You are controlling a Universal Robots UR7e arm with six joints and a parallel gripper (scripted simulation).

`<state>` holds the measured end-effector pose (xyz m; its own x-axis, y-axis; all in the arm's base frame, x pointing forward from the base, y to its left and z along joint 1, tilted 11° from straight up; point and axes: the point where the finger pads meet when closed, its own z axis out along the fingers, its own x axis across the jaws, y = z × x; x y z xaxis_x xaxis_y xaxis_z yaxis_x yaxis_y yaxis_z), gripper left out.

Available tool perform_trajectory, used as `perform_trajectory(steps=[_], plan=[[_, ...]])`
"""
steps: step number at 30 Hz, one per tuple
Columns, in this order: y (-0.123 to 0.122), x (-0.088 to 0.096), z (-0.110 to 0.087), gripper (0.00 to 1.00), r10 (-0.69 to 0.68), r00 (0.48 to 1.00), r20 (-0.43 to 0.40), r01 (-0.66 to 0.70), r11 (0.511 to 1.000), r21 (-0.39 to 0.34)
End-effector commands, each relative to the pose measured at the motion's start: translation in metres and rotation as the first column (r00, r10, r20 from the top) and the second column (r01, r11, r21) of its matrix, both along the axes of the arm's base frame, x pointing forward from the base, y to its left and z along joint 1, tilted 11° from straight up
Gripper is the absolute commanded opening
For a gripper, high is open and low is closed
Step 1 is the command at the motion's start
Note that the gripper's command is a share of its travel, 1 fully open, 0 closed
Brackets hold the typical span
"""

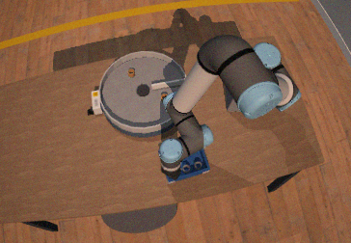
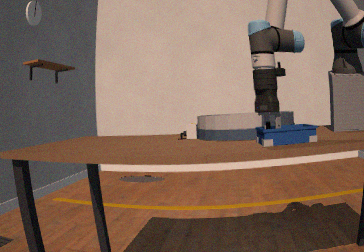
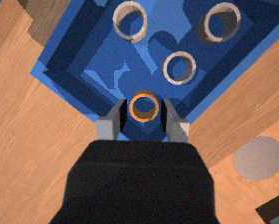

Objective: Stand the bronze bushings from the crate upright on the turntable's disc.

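Observation:
My gripper (image 2: 272, 123) (image 3: 144, 109) is open and low in the blue crate (image 1: 202, 172) (image 2: 290, 135) (image 3: 66, 94). Its fingers stand on either side of a bronze bushing (image 3: 144, 117), which is upright near one corner; I see no clear contact. Three steel bushings (image 3: 116, 22) (image 3: 179, 81) (image 3: 207, 23) stand farther inside the crate. In the top view, one bronze bushing (image 1: 131, 70) is on the turntable's disc (image 1: 121, 99), away from the hub (image 1: 143, 90). Another bronze bushing (image 1: 164, 95) is beside the arm and partly hidden, so its pose is unclear.
A raised rim (image 1: 116, 122) surrounds the disc. A pale bar (image 1: 165, 84) reaches inward over it from the right. A small white box (image 1: 96, 103) sits at the turntable's left. The crate stands near the table's front edge, and the arm passes over the disc's right side.

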<state>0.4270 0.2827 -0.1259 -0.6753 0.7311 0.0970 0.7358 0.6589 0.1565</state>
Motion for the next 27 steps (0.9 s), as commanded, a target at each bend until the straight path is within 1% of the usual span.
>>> perform_trajectory(steps=[1, 10, 21, 27], plan=[[0.001, 0.002, 0.001, 0.76, 0.001, 1.0, 0.005, -0.001, 1.0, 0.001], [0.002, 0.003, -0.002, 0.76, 0.002, 1.0, 0.005, -0.002, 1.0, 0.001], [0.006, 0.003, -0.019, 0.76, 0.002, 1.0, 0.005, -0.002, 1.0, 0.001], [0.006, 0.004, -0.022, 0.76, 0.001, 1.0, 0.005, -0.001, 1.0, 0.001]])
